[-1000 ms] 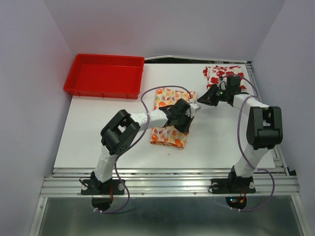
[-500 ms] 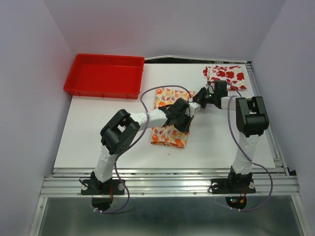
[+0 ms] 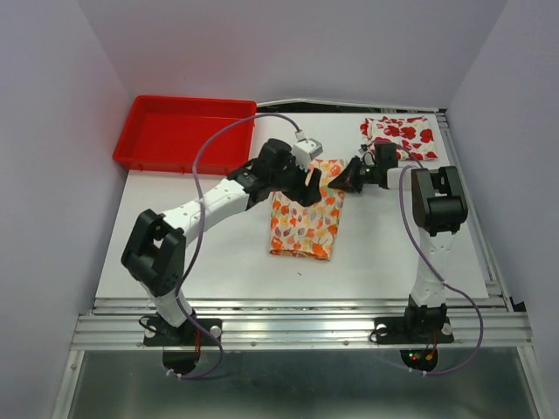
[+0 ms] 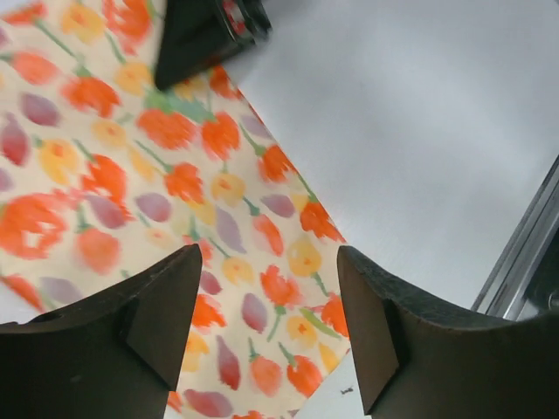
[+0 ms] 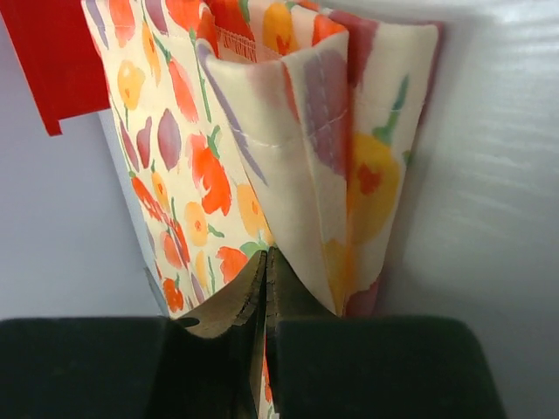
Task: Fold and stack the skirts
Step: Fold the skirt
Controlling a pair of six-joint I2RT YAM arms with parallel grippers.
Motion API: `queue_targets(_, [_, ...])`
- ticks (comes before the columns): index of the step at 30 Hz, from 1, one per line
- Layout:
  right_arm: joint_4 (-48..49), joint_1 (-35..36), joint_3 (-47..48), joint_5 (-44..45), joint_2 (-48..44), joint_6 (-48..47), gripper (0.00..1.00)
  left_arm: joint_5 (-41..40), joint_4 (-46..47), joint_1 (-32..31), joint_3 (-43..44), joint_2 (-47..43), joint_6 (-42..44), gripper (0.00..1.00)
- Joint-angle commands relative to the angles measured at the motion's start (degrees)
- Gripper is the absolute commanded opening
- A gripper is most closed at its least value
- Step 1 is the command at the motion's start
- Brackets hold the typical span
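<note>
The cream skirt [image 3: 304,218] with orange, red and yellow marks lies folded in the middle of the table. My left gripper [image 3: 306,183] hovers open above its far end, and in the left wrist view the cloth [image 4: 201,201] lies flat between the spread fingers [image 4: 166,305], untouched. My right gripper [image 3: 349,177] is at the skirt's far right corner, shut on a raised fold of the cloth [image 5: 306,131] where the jaws [image 5: 266,255] meet. The white skirt with big red flowers [image 3: 400,133] lies folded at the back right.
A red plastic tray [image 3: 188,133] stands at the back left, its corner [image 5: 44,61] showing in the right wrist view. The right gripper's dark tip [image 4: 205,35] shows at the top of the left wrist view. A metal rail [image 4: 524,253] edges the table.
My left gripper opened, let go of the cream skirt and rose back toward the far left. My right gripper moved left from the white skirt to the cream skirt's corner and shut on it.
</note>
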Motion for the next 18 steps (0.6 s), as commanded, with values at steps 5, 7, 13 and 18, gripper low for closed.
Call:
queue_targets(5, [-17.2,-0.1,8.8,12.2,3.9,-18.2,0.06,1.2,2.7,8.7,-9.4,-4.9,2.7,0.60])
queue_targets(7, [-20.1,-0.1,10.9,13.4,4.5,-20.8,0.06,0.2,3.6,10.2,-11.7,-5.2,4.7,0.58])
queue_targets(13, [-27.1,-0.1,15.9,15.4,7.3,-28.2,0.06,9.6,7.3,11.7,-15.9,-7.3,10.8,0.41])
queue_targets(18, [-32.1,0.4,19.2,16.0,9.4,-35.2,0.06,19.0,22.7,12.0,-19.1,-7.6,1.2,0.40])
